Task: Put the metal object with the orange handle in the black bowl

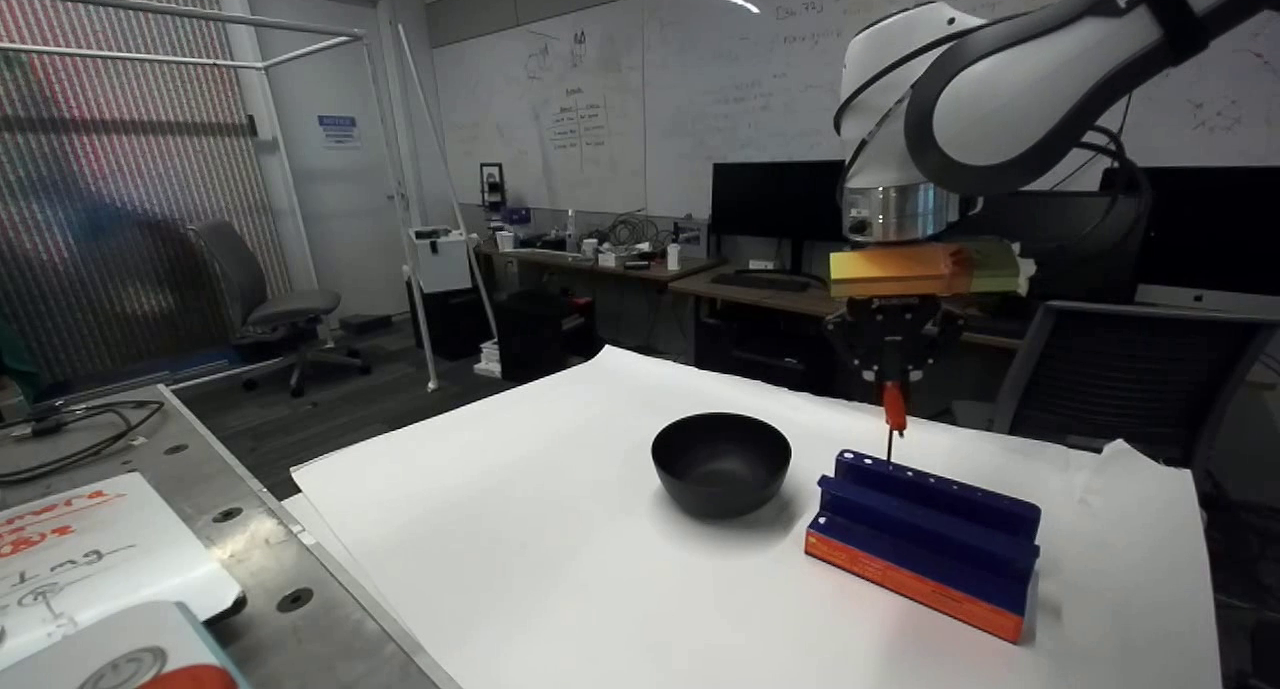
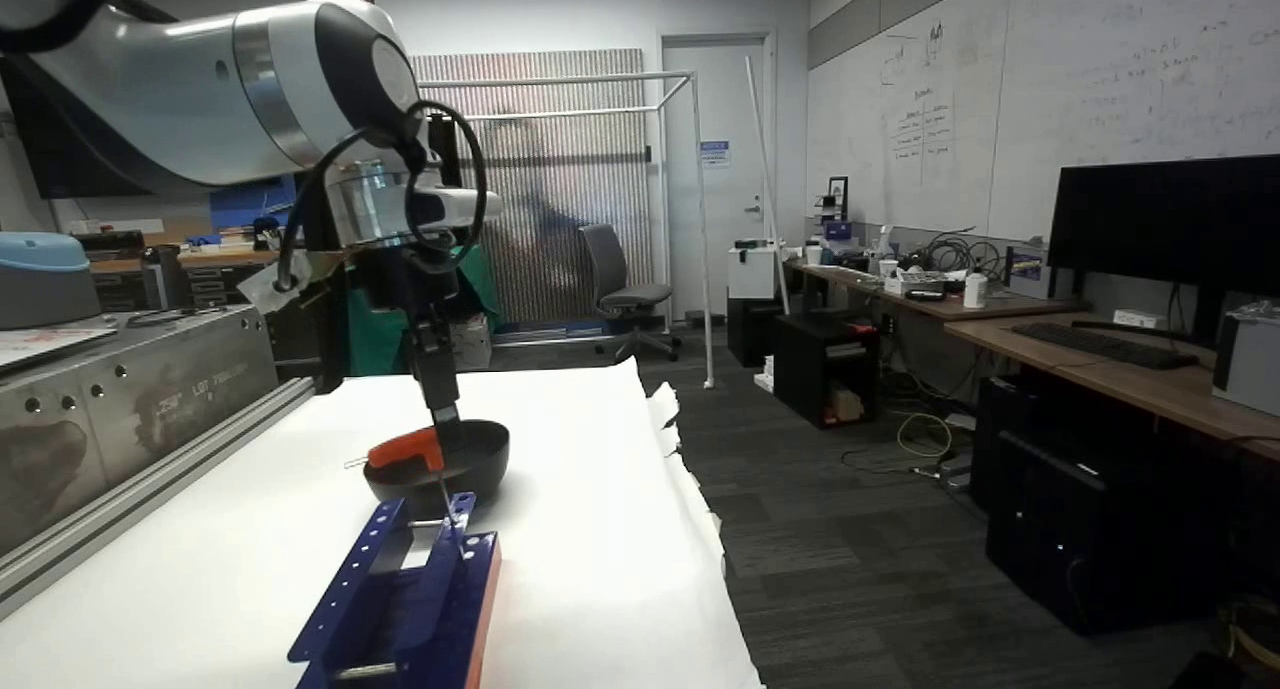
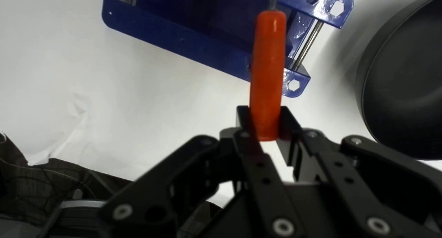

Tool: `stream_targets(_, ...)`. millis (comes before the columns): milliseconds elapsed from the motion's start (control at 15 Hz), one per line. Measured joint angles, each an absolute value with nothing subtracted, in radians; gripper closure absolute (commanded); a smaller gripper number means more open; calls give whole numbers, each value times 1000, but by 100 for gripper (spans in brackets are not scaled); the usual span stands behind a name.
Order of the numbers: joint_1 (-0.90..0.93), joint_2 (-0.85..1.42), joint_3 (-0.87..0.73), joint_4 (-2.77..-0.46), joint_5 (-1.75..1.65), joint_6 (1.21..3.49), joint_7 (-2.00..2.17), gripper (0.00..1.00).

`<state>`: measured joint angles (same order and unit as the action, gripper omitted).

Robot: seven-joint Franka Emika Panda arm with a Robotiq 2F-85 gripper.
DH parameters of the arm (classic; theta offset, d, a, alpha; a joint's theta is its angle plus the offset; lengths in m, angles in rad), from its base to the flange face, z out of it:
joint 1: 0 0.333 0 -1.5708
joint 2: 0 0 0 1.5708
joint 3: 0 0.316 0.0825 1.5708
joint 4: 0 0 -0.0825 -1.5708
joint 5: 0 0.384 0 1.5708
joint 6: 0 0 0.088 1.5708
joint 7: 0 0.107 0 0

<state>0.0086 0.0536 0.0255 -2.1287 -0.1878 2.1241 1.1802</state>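
Grasp looks done: gripper (image 3: pixel 265 123) has its jaws pinched on the orange-handled tool (image 3: pixel 268 63), smooth glossy grip, slim metal shaft (image 3: pixel 273 0) down at the hole-punched blue rack (image 1: pixel 925 544); can't tell if tip's clear. To do: transfer to round matte black bowl (image 1: pixel 720 469), left of rack in an exterior view, release.

White Franka Panda arm (image 1: pixel 1015 114), black trim (image 2: pixel 345 64), silvery wrist collar (image 1: pixel 905 212), looping black cable (image 2: pixel 481 174), possibly taped yellow-orange wrapping (image 1: pixel 888 272), black linkage claw (image 3: pixel 265 122) with pale round screws (image 3: pixel 283 227)
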Motion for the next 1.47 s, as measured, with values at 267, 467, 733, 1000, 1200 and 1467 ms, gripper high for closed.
stream_targets(267,25,-45,37,-2121,-211,2068,1187,95)
stream_targets(467,31,-140,62,-2111,-219,2063,1190,95)
stream_targets(733,31,-195,72,-2116,-130,2215,1162,95)
stream_targets(1000,31,-122,68,-2160,-13,2404,1077,95)
stream_targets(1200,32,-30,71,-2185,36,2509,1004,95)
stream_targets(1467,33,80,71,-2205,77,2668,909,95)
